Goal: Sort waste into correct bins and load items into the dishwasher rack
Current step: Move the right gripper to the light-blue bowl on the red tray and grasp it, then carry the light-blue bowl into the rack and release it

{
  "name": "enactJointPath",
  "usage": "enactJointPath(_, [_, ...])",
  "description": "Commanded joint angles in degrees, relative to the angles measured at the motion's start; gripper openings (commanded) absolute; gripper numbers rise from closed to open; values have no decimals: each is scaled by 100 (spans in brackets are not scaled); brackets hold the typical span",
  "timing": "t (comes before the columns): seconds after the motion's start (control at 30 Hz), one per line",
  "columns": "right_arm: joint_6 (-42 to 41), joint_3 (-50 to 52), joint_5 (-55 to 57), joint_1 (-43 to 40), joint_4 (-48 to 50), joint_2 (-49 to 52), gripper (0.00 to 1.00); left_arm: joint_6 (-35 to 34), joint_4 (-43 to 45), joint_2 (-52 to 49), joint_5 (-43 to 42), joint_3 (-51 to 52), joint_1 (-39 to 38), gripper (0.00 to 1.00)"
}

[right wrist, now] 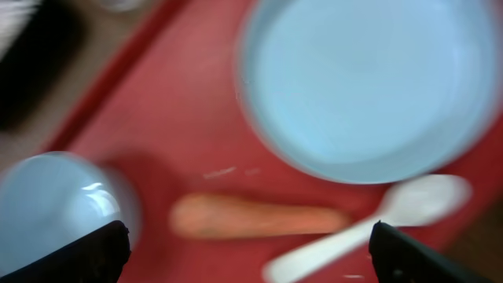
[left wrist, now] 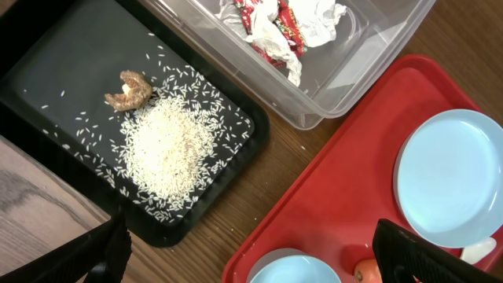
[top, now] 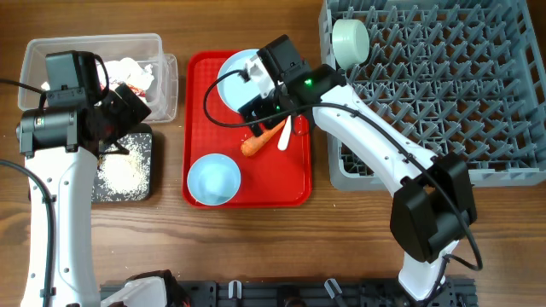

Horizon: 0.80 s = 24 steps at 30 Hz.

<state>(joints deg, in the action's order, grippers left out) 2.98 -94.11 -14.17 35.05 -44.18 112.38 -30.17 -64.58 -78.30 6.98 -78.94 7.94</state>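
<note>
The right hand (right wrist: 247, 229) hovers over the red tray (top: 294, 183), its fingers spread wide with nothing between them. The carrot (right wrist: 259, 218) lies on the tray just below the hand, between the plate (right wrist: 369, 86) and a bowl (right wrist: 55, 208), its thin end touching the white spoon (right wrist: 369, 228). In the wrist view its long axis runs from finger to finger, so closing now would pinch it end to end; a wrist turn looks needed first. The left hand (left wrist: 250, 236), also wide and empty, hangs farther off over the black tray (left wrist: 47, 71) with the rice (left wrist: 165, 149)
</note>
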Motion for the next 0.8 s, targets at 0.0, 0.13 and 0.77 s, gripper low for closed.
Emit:
enactJointPath(0.0, [-761, 13, -1633, 63, -212, -28, 99, -72, 2, 50, -4, -39, 37, 100])
enactJointPath(0.13, [-2761, 588, -874, 538, -302, -28, 64, -72, 2, 50, -7, -39, 37, 100])
enactJointPath(0.77, [-3866, 1930, 407, 1189, 839, -264, 4, -72, 2, 50, -4, -39, 37, 100])
